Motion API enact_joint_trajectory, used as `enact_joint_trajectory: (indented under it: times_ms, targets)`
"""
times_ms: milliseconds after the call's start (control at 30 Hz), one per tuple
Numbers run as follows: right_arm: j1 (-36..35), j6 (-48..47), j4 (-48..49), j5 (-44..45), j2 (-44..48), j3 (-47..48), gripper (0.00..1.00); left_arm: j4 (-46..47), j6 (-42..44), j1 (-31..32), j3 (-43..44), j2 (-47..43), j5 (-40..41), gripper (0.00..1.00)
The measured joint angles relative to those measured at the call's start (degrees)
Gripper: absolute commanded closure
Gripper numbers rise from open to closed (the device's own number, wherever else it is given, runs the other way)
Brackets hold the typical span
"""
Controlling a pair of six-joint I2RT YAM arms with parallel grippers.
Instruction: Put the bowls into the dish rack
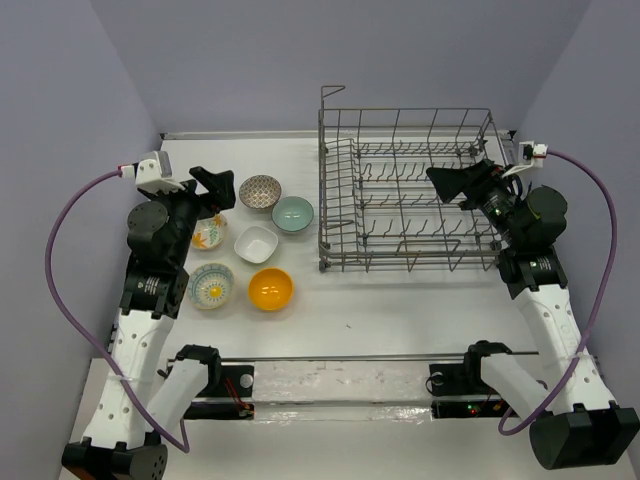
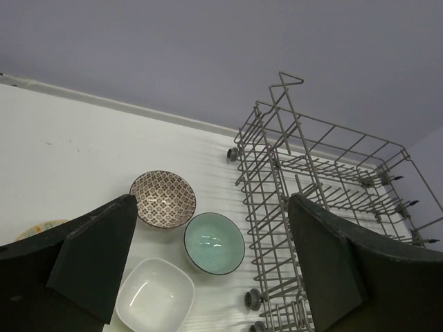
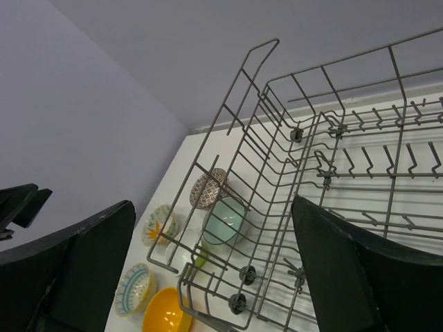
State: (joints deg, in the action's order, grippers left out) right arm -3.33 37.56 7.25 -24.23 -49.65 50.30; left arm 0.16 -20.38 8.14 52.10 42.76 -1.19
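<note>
Six bowls sit on the white table left of the empty grey wire dish rack point(image 1: 408, 262): brown-speckled point(image 1: 260, 191), pale teal point(image 1: 293, 213), white squarish point(image 1: 256, 244), orange-yellow point(image 1: 270, 289), blue-rimmed with yellow flower point(image 1: 211, 286), and yellow-and-white point(image 1: 207, 234), partly hidden under my left arm. My left gripper point(image 1: 213, 190) is open and empty, above the table beside the brown-speckled bowl. Its wrist view shows the brown-speckled point(image 2: 163, 199), teal point(image 2: 214, 243) and white point(image 2: 155, 297) bowls between its fingers point(image 2: 97, 263). My right gripper point(image 1: 450, 183) is open and empty above the rack's right part point(image 3: 291, 173).
Grey walls close the table at the back and both sides. A purple cable point(image 1: 60, 250) loops out from each arm. A metal rail point(image 1: 340, 358) runs along the near edge between the arm bases. The rack has tall sides and upright tines.
</note>
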Motion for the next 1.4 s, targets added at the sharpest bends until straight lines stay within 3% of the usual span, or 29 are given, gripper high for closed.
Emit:
enact_joint_trajectory:
  times_ms: [433,900,1233,1400]
  targets:
    - [0.0,-0.3,-2.6,-0.2,-3.5,0.7,0.0,-4.9,-3.1,-1.1,1.0,9.1,8.5,0.01]
    - [0.0,0.0,-5.9,-0.2,-6.4,4.3,0.0,-11.4,-8.9,-1.6,17.8,39.6,9.6,0.1]
    - [0.0,-0.1,-10.0,0.1,-7.0,4.7,0.0,-16.9,-10.5,-1.8,32.8,59.5,10.4,0.23]
    - [0.0,-0.1,-10.9,0.3,-7.7,4.7,0.0,-18.5,-10.7,-1.8,35.8,65.0,10.6,0.27]
